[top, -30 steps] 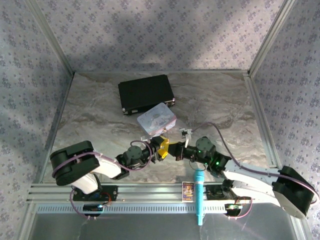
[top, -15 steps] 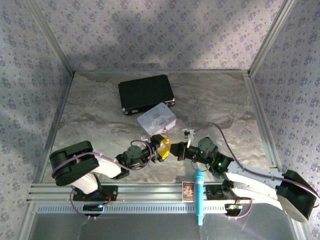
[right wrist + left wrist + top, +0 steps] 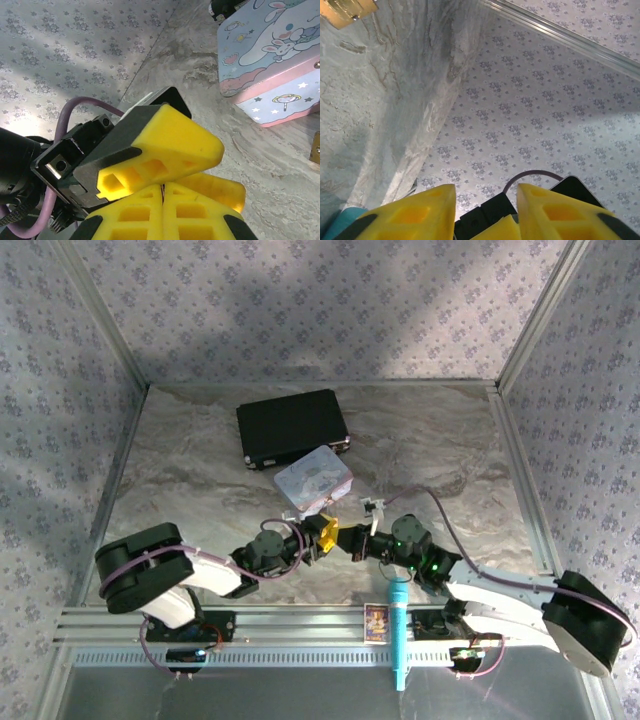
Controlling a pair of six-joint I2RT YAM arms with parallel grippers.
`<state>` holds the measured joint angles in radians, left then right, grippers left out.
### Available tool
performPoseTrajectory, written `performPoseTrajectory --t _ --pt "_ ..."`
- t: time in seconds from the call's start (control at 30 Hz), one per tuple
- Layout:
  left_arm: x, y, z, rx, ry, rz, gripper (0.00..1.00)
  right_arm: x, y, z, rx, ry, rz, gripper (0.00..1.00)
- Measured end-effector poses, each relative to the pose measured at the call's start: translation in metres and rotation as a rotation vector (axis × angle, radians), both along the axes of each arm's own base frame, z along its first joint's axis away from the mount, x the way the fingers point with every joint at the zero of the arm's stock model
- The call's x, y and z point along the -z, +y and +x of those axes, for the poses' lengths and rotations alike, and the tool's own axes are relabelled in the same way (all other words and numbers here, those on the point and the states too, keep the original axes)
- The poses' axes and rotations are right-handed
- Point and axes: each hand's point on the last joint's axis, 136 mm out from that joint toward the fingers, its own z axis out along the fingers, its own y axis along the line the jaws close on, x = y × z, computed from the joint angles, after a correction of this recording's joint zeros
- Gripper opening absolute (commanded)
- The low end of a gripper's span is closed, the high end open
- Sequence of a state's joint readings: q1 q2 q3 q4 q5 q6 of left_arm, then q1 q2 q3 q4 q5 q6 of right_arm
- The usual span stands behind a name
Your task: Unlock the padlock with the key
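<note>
My two grippers meet tip to tip just in front of the pastel tin [image 3: 313, 480]. The right gripper [image 3: 347, 539] [image 3: 162, 187] is shut, its yellow pads pressed together. A thin dark sliver shows in their seam, and I cannot tell if it is the key. The left gripper [image 3: 325, 532] [image 3: 486, 192] is open, and its fingers [image 3: 170, 140] straddle the right gripper's tips. A brass-yellow piece with a small rivet [image 3: 345, 10] [image 3: 316, 147] lies on the table near the tin. It looks like the padlock's body, and its shackle is out of frame.
A black case [image 3: 292, 427] lies behind the tin. A blue marker [image 3: 398, 625] and a small card [image 3: 376, 621] rest on the front rail. Patterned walls close in the marble table [image 3: 200, 470] on three sides.
The left gripper's jaws spread wider half a second ago and have since narrowed around the right gripper's tips. Both arms have stayed almost in place.
</note>
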<state>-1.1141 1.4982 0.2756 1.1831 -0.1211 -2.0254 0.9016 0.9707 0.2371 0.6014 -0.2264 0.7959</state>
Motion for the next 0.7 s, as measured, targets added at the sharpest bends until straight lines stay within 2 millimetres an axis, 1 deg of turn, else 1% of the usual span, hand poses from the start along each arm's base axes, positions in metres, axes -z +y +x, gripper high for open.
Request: performPoseTrajectory --t 0.1,0.17,0.23,0.33,0.43,0.6,0.7 --pt "-0.008 0.002 0.001 -0.006 -0.008 -0.011 0.30 -0.007 -0.001 -0.002 -0.006 -0.012 0.018 0.00" --pt "-0.008 0.005 0.001 -0.009 -0.010 -0.003 0.27 -0.009 -0.001 -0.002 -0.005 -0.016 0.022 0.00" --pt "-0.009 0.007 0.001 -0.011 -0.014 0.002 0.24 -0.006 -0.001 -0.002 -0.005 -0.009 0.014 0.00" --pt "-0.014 0.008 0.000 -0.009 -0.026 0.004 0.18 0.001 0.000 -0.001 -0.005 0.005 -0.004 0.00" --pt "-0.010 0.011 0.001 -0.013 -0.025 0.029 0.11 0.002 0.000 -0.001 -0.006 0.006 -0.006 0.00" --pt "-0.012 0.016 -0.001 -0.010 -0.034 0.055 0.03 0.001 0.001 -0.001 -0.009 0.005 -0.003 0.00" --pt "-0.014 0.019 -0.002 -0.006 -0.042 0.072 0.01 0.001 0.001 -0.002 -0.015 0.004 0.001 0.00"
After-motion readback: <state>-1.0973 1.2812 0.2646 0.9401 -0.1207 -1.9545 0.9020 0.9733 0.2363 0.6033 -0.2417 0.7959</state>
